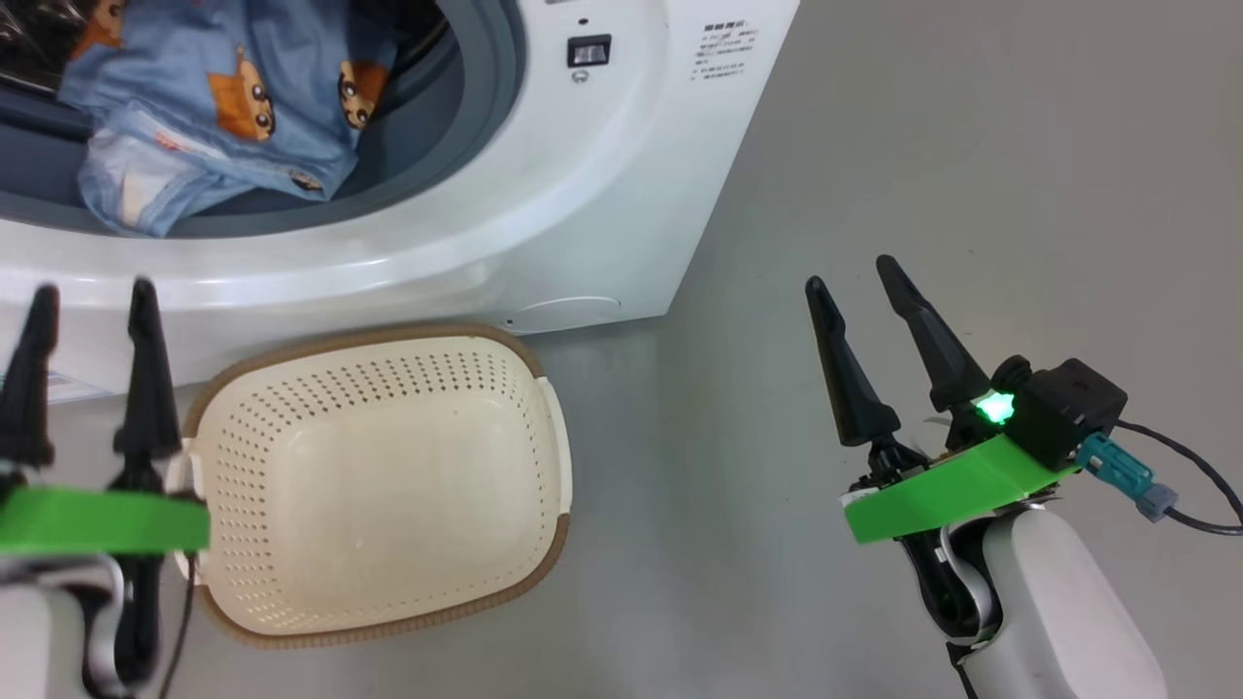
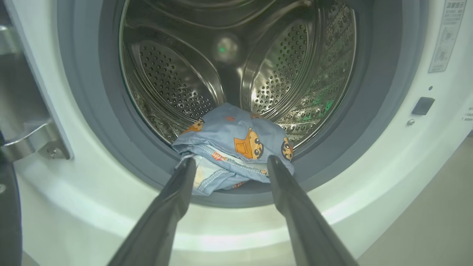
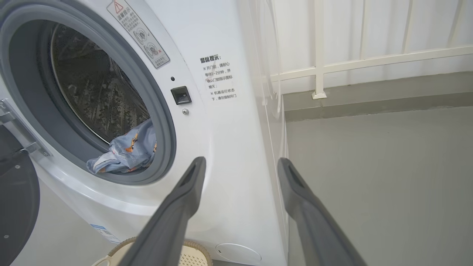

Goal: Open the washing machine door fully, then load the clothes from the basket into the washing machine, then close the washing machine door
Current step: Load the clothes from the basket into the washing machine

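Note:
The clothes point(image 1: 214, 107) point(image 2: 236, 147) point(image 3: 125, 153), light blue with orange cartoon faces, lie at the drum's mouth and hang over the grey gasket of the washing machine point(image 1: 583, 194) point(image 2: 92, 207) point(image 3: 229, 129). The door point(image 3: 14, 199) stands swung open at the left, dark inner face showing. The cream basket point(image 1: 388, 612) point(image 3: 192, 255) sits on the floor before the machine with nothing in it. My left gripper point(image 1: 89, 291) point(image 2: 229, 164) is open, just left of the basket, pointing at the clothes. My right gripper point(image 1: 855, 272) point(image 3: 240, 164) is open over bare floor, right of the machine.
Grey floor point(image 1: 971, 146) stretches to the right of the machine. A white railing point(image 3: 369, 59) and a low kerb run along the far wall. The door's metal hinge point(image 2: 33, 144) is fixed at the opening's left edge.

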